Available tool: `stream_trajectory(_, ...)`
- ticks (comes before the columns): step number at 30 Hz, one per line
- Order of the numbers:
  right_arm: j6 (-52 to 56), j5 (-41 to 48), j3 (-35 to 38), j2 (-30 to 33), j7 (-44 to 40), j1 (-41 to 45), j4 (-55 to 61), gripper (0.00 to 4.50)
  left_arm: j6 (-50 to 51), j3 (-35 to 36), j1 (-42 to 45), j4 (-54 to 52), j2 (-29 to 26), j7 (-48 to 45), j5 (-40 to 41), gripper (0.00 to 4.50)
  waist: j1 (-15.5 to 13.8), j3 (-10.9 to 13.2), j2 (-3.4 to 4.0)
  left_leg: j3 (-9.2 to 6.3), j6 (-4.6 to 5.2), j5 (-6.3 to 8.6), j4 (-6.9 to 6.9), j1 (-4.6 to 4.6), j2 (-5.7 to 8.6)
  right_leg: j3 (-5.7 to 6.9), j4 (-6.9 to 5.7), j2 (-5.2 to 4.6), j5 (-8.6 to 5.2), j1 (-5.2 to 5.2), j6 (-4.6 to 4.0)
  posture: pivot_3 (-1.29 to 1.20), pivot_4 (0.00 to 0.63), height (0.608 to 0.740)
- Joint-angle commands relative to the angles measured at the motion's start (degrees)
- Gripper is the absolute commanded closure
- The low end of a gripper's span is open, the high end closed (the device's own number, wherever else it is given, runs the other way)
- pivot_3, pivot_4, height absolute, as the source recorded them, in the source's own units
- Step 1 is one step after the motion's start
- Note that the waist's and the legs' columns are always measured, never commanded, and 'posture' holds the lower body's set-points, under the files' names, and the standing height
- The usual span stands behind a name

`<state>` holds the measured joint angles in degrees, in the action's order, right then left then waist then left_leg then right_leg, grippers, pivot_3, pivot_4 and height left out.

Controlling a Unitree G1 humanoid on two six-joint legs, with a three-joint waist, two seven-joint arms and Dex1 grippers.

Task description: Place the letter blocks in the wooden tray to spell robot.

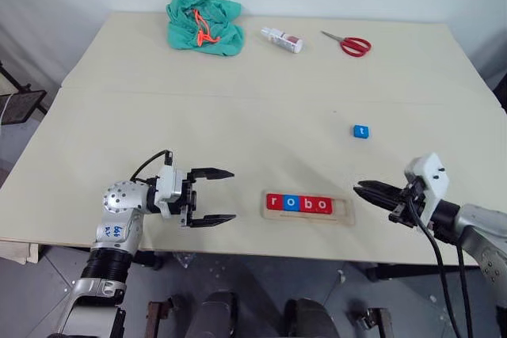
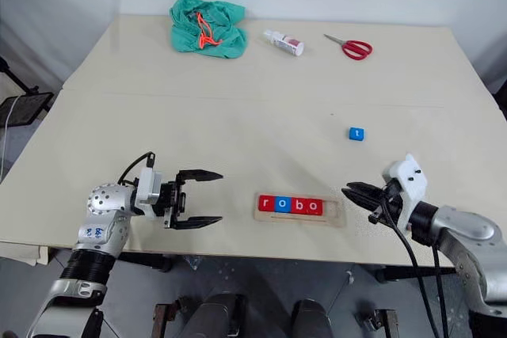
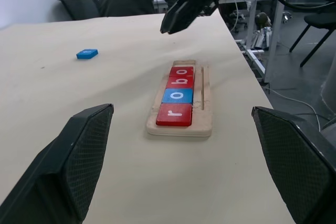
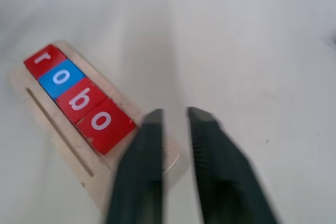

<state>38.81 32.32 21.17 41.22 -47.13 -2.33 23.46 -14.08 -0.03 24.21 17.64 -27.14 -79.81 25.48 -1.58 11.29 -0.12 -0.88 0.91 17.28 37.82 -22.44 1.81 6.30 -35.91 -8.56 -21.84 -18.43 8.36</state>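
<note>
Now | wooden tray [image 1: 345, 214] reads "robo" | "t" block [image 1: 360, 131] apart | left pincer [image 1: 223, 195] spread, right pincer [image 4: 173, 124] slightly parted

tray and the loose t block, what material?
Wooden tray: pale unfinished wood by the look, matte, with layered edges suggesting plywood. Blue t block: smooth, uniformly coloured face with a white letter; painted wood or plastic, can't tell which.

My right gripper [image 4: 173, 129] blurred and covered the wooden tray's [image 4: 63, 135] empty end; the bottle's [image 1: 282, 39] label was too small to read.
</note>
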Motion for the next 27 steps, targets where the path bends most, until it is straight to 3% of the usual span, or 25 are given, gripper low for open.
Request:
stream_trajectory(1, -1.3, 1.7, 4.3, -0.4, 1.1, -2.2, 2.5, 2.18, -1.0, 0.4, 0.6, 0.2, -0.1, -1.0, 0.2, 0.00, 0.1, 0.0, 0.00, 0.03, 0.00, 0.00, 0.00, 0.01, 0.00, -0.02, 0.00, 0.00, 0.00, 0.00, 0.00, 0.00, 0.150, 0.740)
stream_trajectory(7, -1.5, 0.6, 6.1, -0.8, 5.7, -2.2, 1.4, 0.03, -1.0, 0.4, 1.6, 1.6, -0.2, -2.3, 0.3, 0.00, 0.3, 0.0, 0.00, 0.07, 0.00, 0.00, -0.05, 0.06, -0.04, -0.04, -0.01, 0.03, 0.00, -0.01, 0.00, 0.00, 0.150, 0.740)
stream_trajectory(11, -0.4, -1.2, 3.5, -3.6, 13.3, 2.9, -0.2, 0.01, -0.9, 0.4, 2.0, 1.8, 0.0, -2.8, 0.3, 0.00, 0.3, 0.0, 0.00, 0.07, 0.00, 0.00, -0.04, 0.06, -0.03, -0.06, -0.01, 0.02, 0.00, -0.02, 0.00, 0.00, 0.150, 0.740)
stream_trajectory(17, 0.0, -6.7, -3.3, -10.7, 25.1, 18.1, -10.7, 0.01, -0.1, 0.0, 1.4, 0.2, 0.1, -2.6, 0.5, 0.00, 0.7, 0.0, 0.01, 0.07, -0.02, -0.01, -0.05, 0.08, -0.04, -0.10, -0.07, 0.03, 0.00, -0.07, 0.00, 0.00, 0.150, 0.740)
stream_trajectory(27, -14.0, -18.5, -10.0, -15.6, 31.2, 33.9, -36.1, 0.01, 1.8, 1.0, -3.1, -5.7, -1.2, -0.5, 1.1, 0.00, 1.7, 0.0, 0.01, 0.01, -0.01, -0.01, -0.19, 0.05, 0.01, -0.09, -0.11, 0.01, 0.00, -0.15, 0.00, 0.00, 0.150, 0.740)
